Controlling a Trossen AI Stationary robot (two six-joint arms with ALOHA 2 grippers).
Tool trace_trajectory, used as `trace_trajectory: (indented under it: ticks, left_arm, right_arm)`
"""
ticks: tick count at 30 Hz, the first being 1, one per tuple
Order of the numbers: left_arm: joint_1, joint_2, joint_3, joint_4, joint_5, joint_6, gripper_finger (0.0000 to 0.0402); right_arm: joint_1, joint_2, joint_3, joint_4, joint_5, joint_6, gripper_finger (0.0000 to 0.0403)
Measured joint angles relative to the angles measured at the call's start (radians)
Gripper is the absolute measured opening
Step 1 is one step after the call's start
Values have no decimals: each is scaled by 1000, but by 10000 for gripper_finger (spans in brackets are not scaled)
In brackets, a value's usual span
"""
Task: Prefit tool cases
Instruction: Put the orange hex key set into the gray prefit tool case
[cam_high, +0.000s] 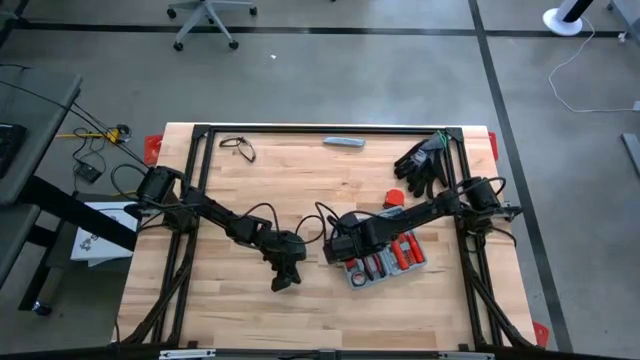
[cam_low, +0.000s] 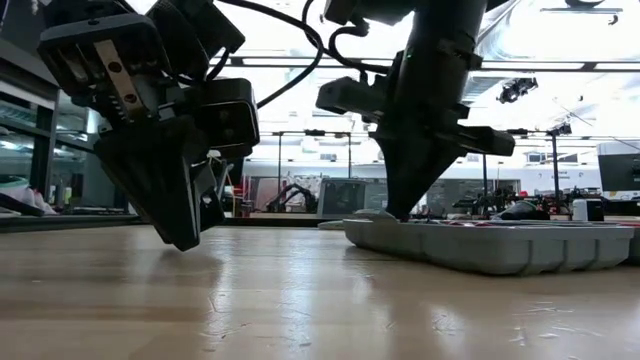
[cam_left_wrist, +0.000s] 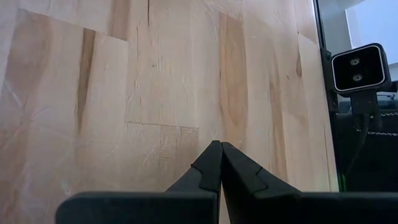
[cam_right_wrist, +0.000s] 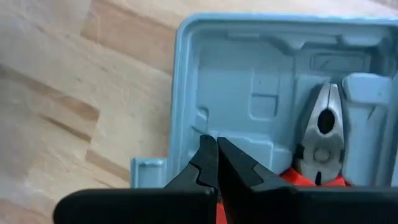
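Two pincers of mine are over the worktop (cam_high: 230, 300), and both are clenched with nothing between the fingers. My right pincer (cam_right_wrist: 216, 149) is down on the open tool case (cam_high: 385, 258) — fingertips pressed together, pointing into the case's far left part, where the moulded recesses are bare grey-blue plastic. In the low view that pincer (cam_low: 405, 205) meets the rim of the case (cam_low: 490, 245) with its tip; whether it presses on the plastic or only rests there I cannot tell.

The case lies flat and open on the worktop's right half, a little below the middle, between my two arms and closer to the right one. Its lid side shows red-handled tools (cam_high: 400, 252) seated in their recesses. From my right wrist I see a pair of pliers (cam_right_wrist: 323, 134) lying in its slot, steel jaws toward the case's far wall, orange-red grips toward me.

My left pincer (cam_left_wrist: 219, 155) hangs over bare wood just beside the case, apart from it — fingers shut tip to tip, holding nothing. In the high view it (cam_high: 286, 277) sits left of the case, and in the low view it (cam_low: 185, 235) hovers close above the wood.

Along the far edge of the worktop lie a slim grey bar (cam_high: 343, 142), a pair of glasses (cam_high: 238, 147) to the left and black gloves (cam_high: 425, 165) to the right, all well apart from the case. A small red object (cam_high: 396, 198) sits near the gloves.
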Motion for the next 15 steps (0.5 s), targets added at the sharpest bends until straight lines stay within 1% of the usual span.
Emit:
trace_trajectory:
  ticks: [5, 8, 11, 13, 15]
  left_arm:
    - [0, 0, 0, -12, 1, 1, 0]
    - [0, 0, 0, -17, 1, 1, 0]
    - [0, 0, 0, -17, 1, 3, 0]
    - [0, 0, 0, -16, 1, 9, 0]
    - [0, 0, 0, -16, 1, 11, 0]
  right_arm:
    - [35, 0, 0, 18, 2, 7, 0]
    - [66, 0, 0, 20, -26, 29, 0]
    - [94, -1, 0, 7, -33, 63, 0]
    - [110, -1, 0, -4, -22, 100, 0]
    - [124, -1, 0, -8, 15, 143, 0]
